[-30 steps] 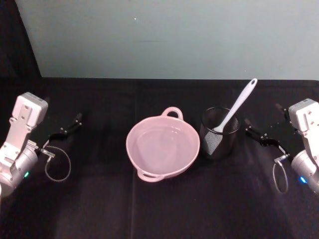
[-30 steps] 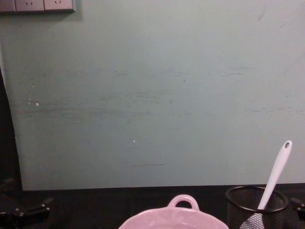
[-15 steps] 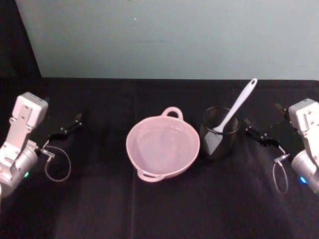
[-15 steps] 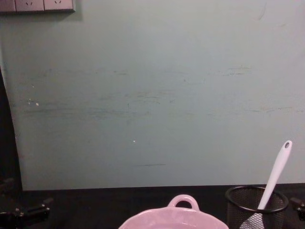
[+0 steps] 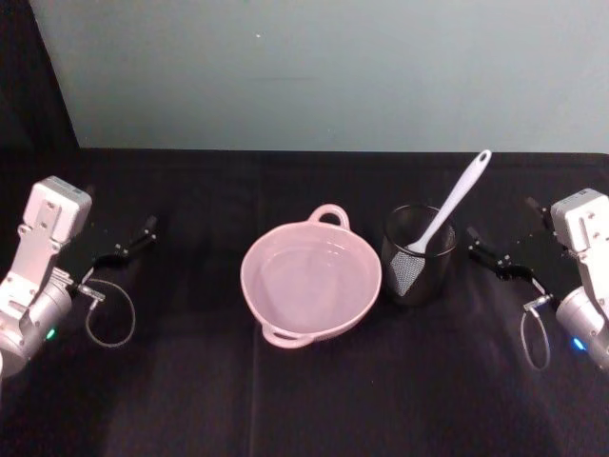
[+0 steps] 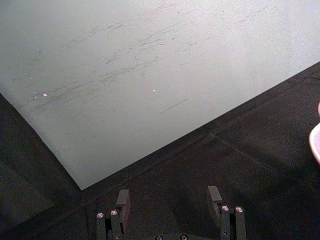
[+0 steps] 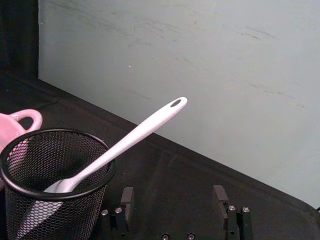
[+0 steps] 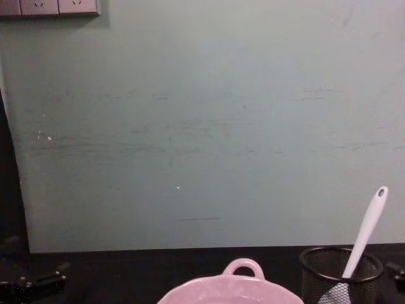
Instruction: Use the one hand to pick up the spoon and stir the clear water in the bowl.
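**While both grippers wait open, the spoon stands in the cup**

Because nothing is taken yet, the right gripper hangs low above the table's right side with its jaws spread apart and empty. It faces the spoon, and I judge it the natural hand for the pick, being the nearer one. The spoon leans in the black mesh cup, blade down inside, and the handle with its hole rises up and away over the rim. This lean leaves the upper handle free in the air, so the jaws could close on it there without touching the mesh.

The cup stands just beside the pink bowl, on the bowl's right, so the carry would be short. The bowl sits in the middle of the black table, one loop handle pointing to the wall. The clear water shows only as a faint shine inside.

The left gripper is parked well apart on the left side, its jaws also apart and holding nothing.
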Controlling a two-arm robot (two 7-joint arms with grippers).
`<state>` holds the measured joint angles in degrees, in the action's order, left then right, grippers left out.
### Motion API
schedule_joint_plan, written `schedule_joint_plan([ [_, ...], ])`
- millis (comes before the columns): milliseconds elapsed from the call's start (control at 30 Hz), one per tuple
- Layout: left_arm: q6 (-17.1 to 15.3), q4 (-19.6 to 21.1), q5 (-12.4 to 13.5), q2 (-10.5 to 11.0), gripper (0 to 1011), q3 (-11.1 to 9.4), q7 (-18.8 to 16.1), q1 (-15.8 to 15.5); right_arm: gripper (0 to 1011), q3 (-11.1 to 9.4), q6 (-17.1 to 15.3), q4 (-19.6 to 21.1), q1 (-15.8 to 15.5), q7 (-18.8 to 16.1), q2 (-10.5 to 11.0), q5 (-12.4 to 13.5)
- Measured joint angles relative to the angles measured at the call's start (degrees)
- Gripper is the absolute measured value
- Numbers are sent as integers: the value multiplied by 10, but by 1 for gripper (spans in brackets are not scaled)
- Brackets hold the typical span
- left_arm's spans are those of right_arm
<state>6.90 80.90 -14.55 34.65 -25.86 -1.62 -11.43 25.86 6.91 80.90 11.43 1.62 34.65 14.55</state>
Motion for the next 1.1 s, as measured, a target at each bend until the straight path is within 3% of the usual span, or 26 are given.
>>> schedule_joint_plan([
  [167,0,0,0,0,1011,0,0,0,1002,-9,3,12,-13,14,-1,-13],
  [333,0,0,0,0,1011,0,0,0,1003,-28,-1,51,-45,34,8,-22],
  [500,0,0,0,0,1011,0,0,0,1003,-52,-1,92,-80,44,16,-12],
  [600,0,0,0,0,1011,0,0,0,1003,-70,9,106,-95,33,15,17],
  [700,0,0,0,0,1011,0,0,0,1003,-84,28,104,-97,-10,6,66],
  [767,0,0,0,0,1011,0,0,0,1003,-87,31,100,-94,-29,2,86],
  [1100,0,0,0,0,1011,0,0,0,1003,-102,18,41,-50,-134,-40,192],
])
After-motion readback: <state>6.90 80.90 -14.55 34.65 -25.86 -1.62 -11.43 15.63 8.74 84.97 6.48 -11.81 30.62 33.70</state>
